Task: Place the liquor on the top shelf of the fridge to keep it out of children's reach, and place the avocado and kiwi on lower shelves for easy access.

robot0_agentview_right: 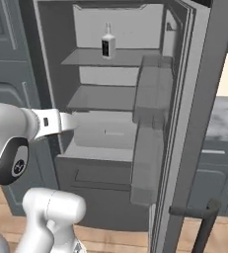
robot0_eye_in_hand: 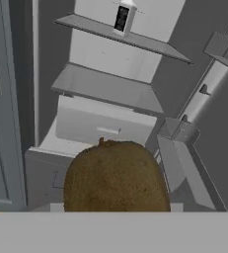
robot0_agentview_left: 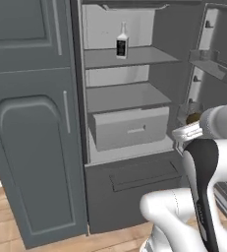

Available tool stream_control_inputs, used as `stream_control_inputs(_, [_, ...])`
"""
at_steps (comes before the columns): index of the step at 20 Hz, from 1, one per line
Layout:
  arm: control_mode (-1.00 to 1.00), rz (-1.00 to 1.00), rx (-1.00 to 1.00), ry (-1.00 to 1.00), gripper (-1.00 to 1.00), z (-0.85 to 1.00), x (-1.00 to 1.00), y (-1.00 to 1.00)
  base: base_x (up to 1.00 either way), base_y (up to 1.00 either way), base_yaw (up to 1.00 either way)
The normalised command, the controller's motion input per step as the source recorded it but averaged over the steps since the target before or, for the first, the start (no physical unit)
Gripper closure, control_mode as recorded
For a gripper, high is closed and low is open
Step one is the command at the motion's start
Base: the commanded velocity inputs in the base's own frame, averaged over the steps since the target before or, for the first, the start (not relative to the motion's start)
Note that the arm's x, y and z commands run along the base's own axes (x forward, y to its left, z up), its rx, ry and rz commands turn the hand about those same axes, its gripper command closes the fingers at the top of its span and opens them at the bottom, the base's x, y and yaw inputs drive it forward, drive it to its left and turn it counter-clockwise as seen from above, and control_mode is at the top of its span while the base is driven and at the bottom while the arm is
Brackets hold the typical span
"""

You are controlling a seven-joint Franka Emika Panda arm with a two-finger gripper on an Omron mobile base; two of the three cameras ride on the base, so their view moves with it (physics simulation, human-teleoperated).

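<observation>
Hand view is showing the gripper (robot0_eye_in_hand: 116, 210) carrying the kiwi (robot0_eye_in_hand: 116, 175), its jaws closing half-wide on the brown fruit at 6 o'clock. Beyond it, the fridge (robot0_agentview_left: 171, 74) is standing open, its lower shelf (robot0_eye_in_hand: 105, 89) waiting bare at 12 o'clock. Farther up, the liquor (robot0_agentview_left: 122, 42) is already sitting on the top shelf (robot0_agentview_left: 144, 55). By the look of it, kiwi and avocado are remaining.

The liquor (robot0_agentview_right: 107, 46) stands upright on the top shelf (robot0_agentview_right: 93, 58) of the open fridge (robot0_agentview_right: 51, 59).
</observation>
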Motion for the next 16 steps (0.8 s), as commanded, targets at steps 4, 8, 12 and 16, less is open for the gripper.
stream_control_inputs(4, [1.0,0.0,0.0,0.0,1.0,0.0,0.0,0.0,0.76,-0.36,0.0])
stream_control_inputs(8, [1.0,0.0,0.0,0.0,1.0,0.0,0.0,0.0,0.49,-0.4,0.0])
stream_control_inputs(12, [1.0,0.0,0.0,0.0,1.0,0.0,0.0,0.0,0.39,-0.23,0.0])
stream_control_inputs(16, [1.0,0.0,0.0,0.0,1.0,0.0,0.0,0.0,0.35,0.01,0.0])
